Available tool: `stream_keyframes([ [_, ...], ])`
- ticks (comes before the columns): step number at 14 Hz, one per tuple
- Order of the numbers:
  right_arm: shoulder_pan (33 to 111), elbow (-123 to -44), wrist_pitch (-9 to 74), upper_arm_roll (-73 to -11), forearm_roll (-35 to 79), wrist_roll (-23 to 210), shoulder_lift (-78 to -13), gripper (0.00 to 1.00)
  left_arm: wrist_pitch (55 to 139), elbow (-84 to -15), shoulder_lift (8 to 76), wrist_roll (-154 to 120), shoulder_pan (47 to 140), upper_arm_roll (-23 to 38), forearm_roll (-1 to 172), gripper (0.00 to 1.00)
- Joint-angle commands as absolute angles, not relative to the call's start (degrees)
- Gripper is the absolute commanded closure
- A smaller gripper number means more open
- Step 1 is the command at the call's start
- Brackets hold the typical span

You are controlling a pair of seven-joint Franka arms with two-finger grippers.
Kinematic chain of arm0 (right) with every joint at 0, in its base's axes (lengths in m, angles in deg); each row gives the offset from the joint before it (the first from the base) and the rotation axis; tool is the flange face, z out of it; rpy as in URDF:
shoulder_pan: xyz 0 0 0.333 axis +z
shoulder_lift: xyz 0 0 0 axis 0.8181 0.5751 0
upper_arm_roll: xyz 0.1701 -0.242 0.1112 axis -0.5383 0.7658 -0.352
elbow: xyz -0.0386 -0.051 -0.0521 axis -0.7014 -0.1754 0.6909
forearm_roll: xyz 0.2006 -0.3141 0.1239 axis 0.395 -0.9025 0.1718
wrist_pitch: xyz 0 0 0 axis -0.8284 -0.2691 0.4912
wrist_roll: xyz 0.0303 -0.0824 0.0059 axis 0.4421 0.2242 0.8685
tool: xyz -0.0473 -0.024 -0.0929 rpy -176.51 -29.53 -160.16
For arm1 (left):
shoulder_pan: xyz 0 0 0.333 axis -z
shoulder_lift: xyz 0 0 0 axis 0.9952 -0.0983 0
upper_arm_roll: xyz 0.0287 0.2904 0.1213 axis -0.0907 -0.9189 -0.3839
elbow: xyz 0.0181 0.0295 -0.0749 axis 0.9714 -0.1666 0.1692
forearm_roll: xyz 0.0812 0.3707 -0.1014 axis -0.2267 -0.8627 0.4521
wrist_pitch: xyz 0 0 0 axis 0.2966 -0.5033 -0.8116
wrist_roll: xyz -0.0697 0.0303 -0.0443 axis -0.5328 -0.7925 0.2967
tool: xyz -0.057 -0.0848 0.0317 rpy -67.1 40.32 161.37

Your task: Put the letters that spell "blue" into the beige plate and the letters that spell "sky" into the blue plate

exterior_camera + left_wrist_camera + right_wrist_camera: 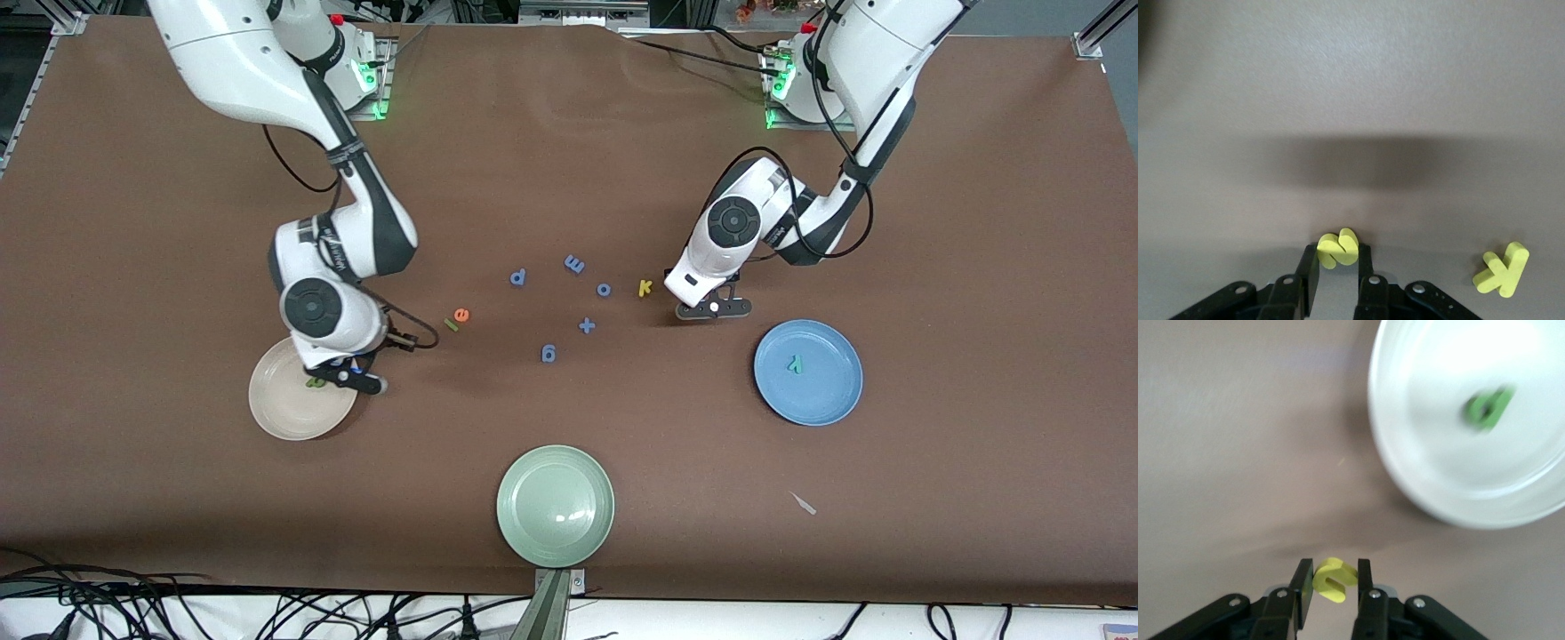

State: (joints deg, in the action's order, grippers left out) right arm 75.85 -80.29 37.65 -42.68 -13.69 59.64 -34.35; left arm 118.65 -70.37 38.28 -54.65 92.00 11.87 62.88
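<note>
My left gripper is low over the table beside the yellow k, shut on the yellow s. My right gripper is at the rim of the beige plate, shut on the yellow u. The dark green b lies in the beige plate. In the blue plate lies the teal y. The orange e and green l lie together on the table between the beige plate and the table's middle.
Several all-blue letters and a plus sign are scattered at the table's middle. A pale green plate sits near the front camera's edge. A small pale scrap lies nearer to the camera than the blue plate.
</note>
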Motion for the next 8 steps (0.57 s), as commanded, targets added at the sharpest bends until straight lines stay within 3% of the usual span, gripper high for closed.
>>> stream_keyframes([
  [1,74.3,-78.8,35.7,-40.7,-13.7,69.5,-34.6,0.69,115.1,-70.0,42.4,-54.0,90.2,11.9,60.6,0.83],
  [8,74.3,-79.3,35.8,-39.5,-13.9,70.8,-34.3,0.62,104.1,-62.4,43.9,-27.9,80.0,12.0,60.7,0.82],
])
